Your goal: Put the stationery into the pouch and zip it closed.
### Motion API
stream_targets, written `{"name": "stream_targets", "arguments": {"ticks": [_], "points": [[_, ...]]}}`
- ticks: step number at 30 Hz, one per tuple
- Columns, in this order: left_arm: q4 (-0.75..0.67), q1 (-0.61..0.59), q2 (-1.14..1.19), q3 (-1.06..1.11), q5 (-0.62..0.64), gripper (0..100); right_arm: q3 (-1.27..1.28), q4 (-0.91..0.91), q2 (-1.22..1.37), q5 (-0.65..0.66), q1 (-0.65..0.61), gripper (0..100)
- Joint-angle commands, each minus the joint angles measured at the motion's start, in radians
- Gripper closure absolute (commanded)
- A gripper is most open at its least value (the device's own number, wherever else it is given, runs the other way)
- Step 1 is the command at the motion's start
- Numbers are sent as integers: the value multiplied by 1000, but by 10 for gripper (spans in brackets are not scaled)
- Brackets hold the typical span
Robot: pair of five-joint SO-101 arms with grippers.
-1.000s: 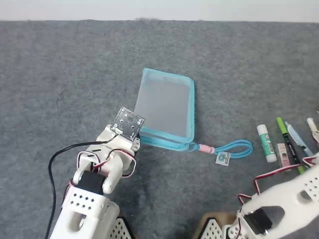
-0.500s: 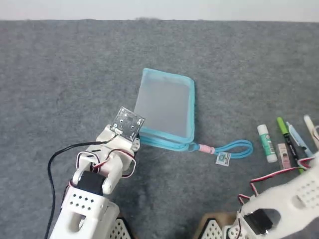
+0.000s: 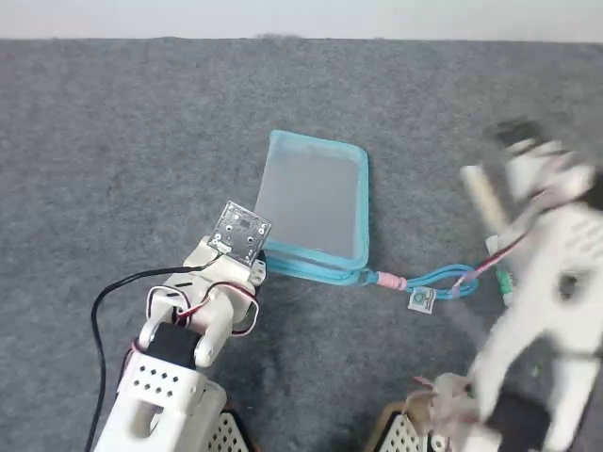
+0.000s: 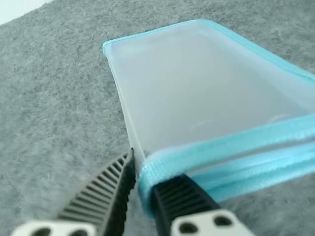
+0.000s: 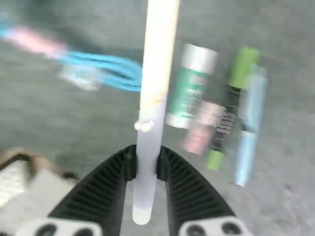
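We had the right gripper (image 5: 146, 158) clamped on a long cream plastic pen (image 5: 156, 73), frosted blue-edged zip pouch (image 3: 316, 202) lying off to its left, corner pinched in the left gripper (image 4: 142, 179).

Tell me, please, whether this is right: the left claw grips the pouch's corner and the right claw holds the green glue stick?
Not quite. The right claw holds a white pen, not the green glue stick, which lies on the table in the right wrist view. The left claw does grip the pouch's corner.
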Motion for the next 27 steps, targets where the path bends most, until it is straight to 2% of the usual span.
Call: {"name": "stream_targets", "arguments": {"ticks": [1, 4, 7, 17, 23, 27], "points": [[-37, 9, 2, -16, 57, 989, 235, 25, -323, -166, -317, 992], [-37, 9, 2, -16, 55, 989, 345, 39, -415, -272, -555, 992], [-37, 9, 0, -16, 55, 989, 376, 33, -409, -302, -685, 992], [-37, 9, -2, -16, 54, 989, 364, -33, -211, -307, -723, 992], [-37, 9, -2, -16, 54, 989, 259, -33, -104, -334, -731, 992], [-37, 9, -2, -16, 54, 989, 216, 22, -128, -324, -812, 992]]}}
